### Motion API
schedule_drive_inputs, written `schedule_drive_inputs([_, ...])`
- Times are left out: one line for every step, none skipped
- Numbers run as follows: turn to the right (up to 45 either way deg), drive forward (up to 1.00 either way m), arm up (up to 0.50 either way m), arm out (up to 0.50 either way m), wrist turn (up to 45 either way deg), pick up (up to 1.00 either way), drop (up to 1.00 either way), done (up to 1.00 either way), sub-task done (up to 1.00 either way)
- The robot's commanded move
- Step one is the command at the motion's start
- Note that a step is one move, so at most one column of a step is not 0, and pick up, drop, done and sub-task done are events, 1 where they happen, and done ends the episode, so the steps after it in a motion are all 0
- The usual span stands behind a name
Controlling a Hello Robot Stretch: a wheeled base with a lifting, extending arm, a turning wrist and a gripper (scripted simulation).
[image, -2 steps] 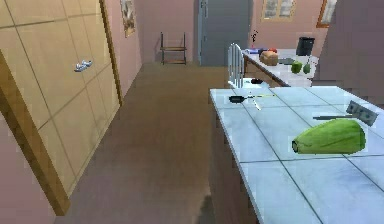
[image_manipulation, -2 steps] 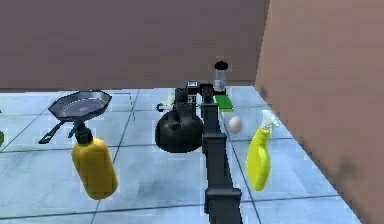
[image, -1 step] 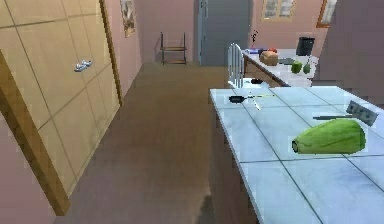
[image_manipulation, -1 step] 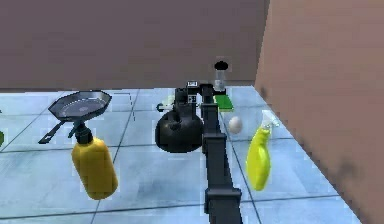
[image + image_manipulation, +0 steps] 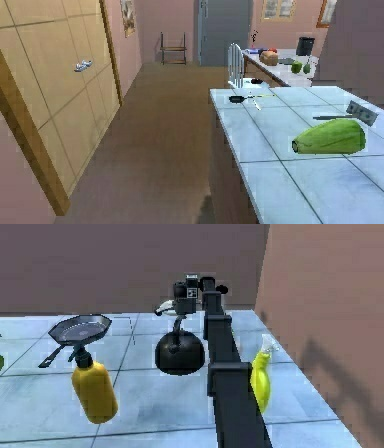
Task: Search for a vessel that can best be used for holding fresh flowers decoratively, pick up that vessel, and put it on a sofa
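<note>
Vase not ID'd w/ certainty: best candidate is a dark upright vessel (image 5: pixel 305 45) on the far table (image 5: pixel 282 73), well apart from the robot, prob. set out w/ other tableware. Nearer, the arm (image 5: pixel 225 374) reaches over the pale tiled counter (image 5: pixel 140 389). The gripper (image 5: pixel 172 308) is by a black round-bellied kettle (image 5: pixel 180 354) standing there; can't tell finger state or whether anything's held. Matte dark pan (image 5: pixel 78 328) and glossy yellow bottle (image 5: pixel 95 389) sit alongside, likely just kitchen clutter.
</note>
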Motion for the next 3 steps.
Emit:
schedule_drive_inputs([0.0,0.00,0.04,0.00,0.0,0.00,0.00,0.00,0.00])
schedule_drive_inputs([0.0,0.00,0.00,0.00,-45.0,0.00,0.00,0.00,0.00])
schedule_drive_inputs([0.0,0.00,0.00,0.00,-45.0,0.00,0.00,0.00,0.00])
